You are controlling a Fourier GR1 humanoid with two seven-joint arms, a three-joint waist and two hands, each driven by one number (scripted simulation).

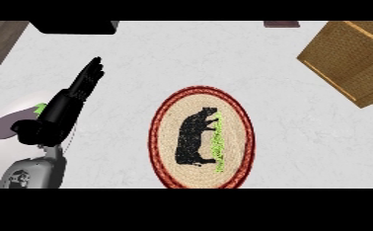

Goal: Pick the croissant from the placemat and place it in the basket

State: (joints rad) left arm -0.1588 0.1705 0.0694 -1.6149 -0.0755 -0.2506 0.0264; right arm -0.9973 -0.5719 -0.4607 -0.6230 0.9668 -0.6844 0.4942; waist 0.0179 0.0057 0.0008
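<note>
Pale worktop (291,141). Nearest, the left hand (69,101) rests at the left edge, fingers straight and together, holding nothing. Oval placemat (237,136) in the centre; no croissant on it or visible anywhere. Right hand out of view. Basket (342,59) far right. Risk: with the croissant unlocated, a miss at the basket would go unseen.

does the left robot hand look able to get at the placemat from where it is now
Probably yes: the left robot hand is open at the view's left, and nothing stands on the counter between it and the placemat.
</note>
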